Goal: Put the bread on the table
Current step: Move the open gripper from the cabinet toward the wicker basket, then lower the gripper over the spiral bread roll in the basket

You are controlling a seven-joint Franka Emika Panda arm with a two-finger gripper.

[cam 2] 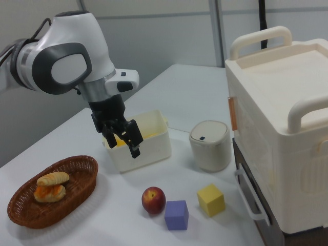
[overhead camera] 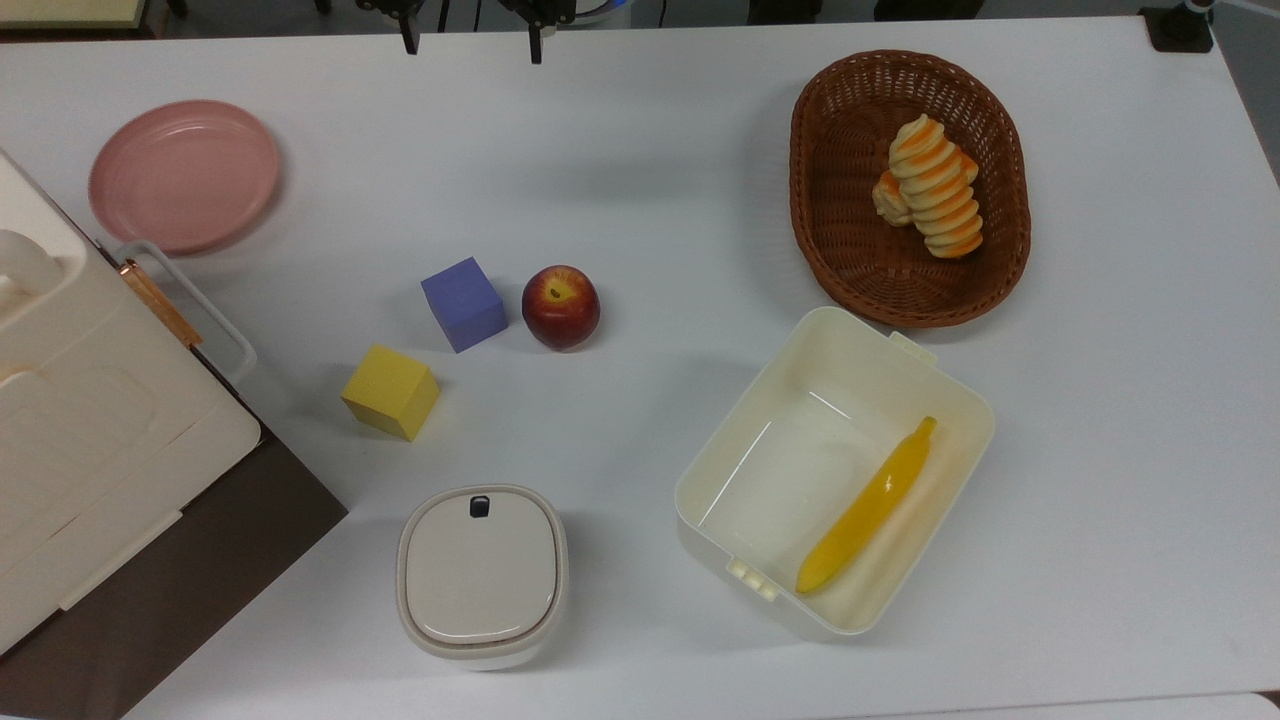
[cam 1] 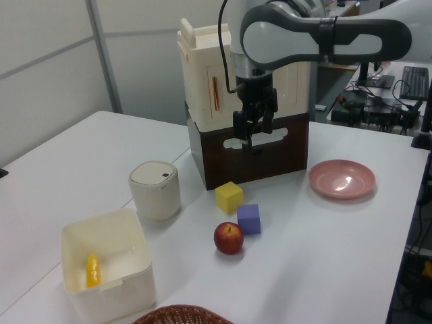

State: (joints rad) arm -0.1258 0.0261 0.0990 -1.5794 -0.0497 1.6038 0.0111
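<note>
The bread [overhead camera: 938,189] lies inside the basket [overhead camera: 840,250], toward the top view's upper right. It rests against a shorter roll [overhead camera: 889,200], which sits on the top view's left of it. In the right view, the two loaves lie together in the basket at the right view's lower left, the bread [cam 2: 53,178] behind the roll [cam 2: 49,191].

The gripper [cam 2: 126,140] hangs in the air above the table [overhead camera: 650,180], well apart from the basket. Its two fingers stand spread with a clear gap between them and nothing held. In the top view the fingertips [overhead camera: 409,44] show at the upper edge, left of centre. In the left view the gripper [cam 1: 251,140] hangs in front of a tall cream and brown cabinet [cam 1: 202,94].

An apple [overhead camera: 560,306] stands near the middle of the table, just beside a purple cube [overhead camera: 463,303]. A yellow cube [overhead camera: 390,392] lies near these, toward the cabinet. A pink plate [overhead camera: 184,175] sits at the top view's upper left. A lidded cream canister [overhead camera: 481,571] stands at the top view's lower centre. An open cream bin [overhead camera: 760,440] stands just below the basket in the top view, with a banana [overhead camera: 868,506] lying inside it along the top view's right wall.
</note>
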